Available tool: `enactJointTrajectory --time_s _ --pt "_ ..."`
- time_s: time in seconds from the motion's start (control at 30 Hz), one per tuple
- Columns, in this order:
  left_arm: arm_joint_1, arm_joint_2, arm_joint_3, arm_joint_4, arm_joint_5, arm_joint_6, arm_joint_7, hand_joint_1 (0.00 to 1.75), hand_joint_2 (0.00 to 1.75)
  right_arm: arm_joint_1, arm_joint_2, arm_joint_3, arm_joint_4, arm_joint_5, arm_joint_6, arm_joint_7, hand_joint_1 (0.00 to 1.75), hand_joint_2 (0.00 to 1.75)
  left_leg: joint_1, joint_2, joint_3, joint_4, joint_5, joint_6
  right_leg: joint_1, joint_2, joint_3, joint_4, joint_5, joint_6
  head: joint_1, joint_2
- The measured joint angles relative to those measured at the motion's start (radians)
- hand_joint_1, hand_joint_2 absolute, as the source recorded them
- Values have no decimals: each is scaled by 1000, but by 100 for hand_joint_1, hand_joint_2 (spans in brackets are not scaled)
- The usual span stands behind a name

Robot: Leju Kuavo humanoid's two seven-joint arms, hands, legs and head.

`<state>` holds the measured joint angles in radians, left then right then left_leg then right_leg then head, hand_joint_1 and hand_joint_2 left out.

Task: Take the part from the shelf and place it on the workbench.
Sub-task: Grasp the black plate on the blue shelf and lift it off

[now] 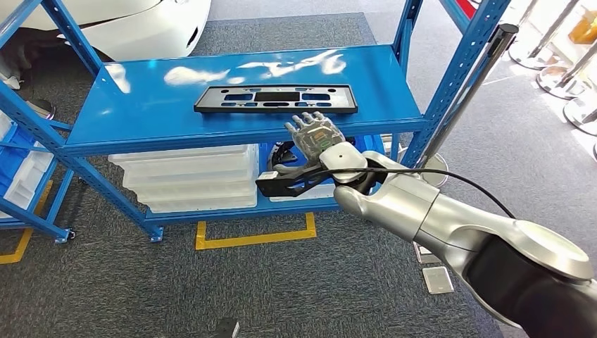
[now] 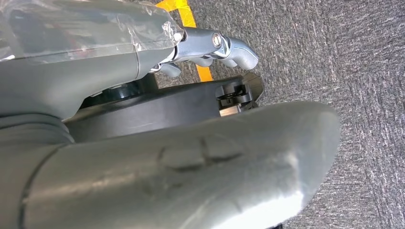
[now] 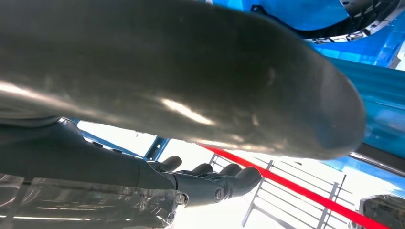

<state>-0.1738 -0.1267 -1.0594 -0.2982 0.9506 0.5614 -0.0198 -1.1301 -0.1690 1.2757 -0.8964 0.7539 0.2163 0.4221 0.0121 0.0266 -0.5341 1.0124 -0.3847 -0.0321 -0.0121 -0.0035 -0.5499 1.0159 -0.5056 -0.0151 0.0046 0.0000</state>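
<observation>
A grey carpeted workshop floor holds a blue metal shelf (image 1: pixel 141 120). On its top deck, near the front edge and toward the right post, lies the part (image 1: pixel 276 98): a flat black rectangular frame with slots, its long axis running parallel to that front edge. It looks stiff, thin and light, probably plastic, lying flush, so I judge the near long edge the best place to take hold. My right robot hand (image 1: pixel 315 132) hovers just before that edge, fingers spread, holding nothing. My left robot hand (image 2: pixel 210 47) hangs over the carpet; it is open and empty.
</observation>
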Motion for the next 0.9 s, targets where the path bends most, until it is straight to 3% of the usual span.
enactJointTrajectory --time_s 0.4,0.73,0.9 --pt "0 0 -5 2 0 0 0 0 0 -7 0 26 17 4 -1 2 0 0 0 0 0 0 0 0 0 0 0 0 0 0 0 0" --pt "0 0 -14 10 3 12 16 0 0 -10 6 29 29 78 -27 1 0 0 0 0 -2 5 0 0 -2 0 -1 -1 2 2 -1 0" --pt "0 0 -17 17 2 12 38 0 0 -10 23 29 50 123 -60 -32 0 0 -1 0 -8 11 -4 6 -2 0 -2 -1 4 6 -4 0"
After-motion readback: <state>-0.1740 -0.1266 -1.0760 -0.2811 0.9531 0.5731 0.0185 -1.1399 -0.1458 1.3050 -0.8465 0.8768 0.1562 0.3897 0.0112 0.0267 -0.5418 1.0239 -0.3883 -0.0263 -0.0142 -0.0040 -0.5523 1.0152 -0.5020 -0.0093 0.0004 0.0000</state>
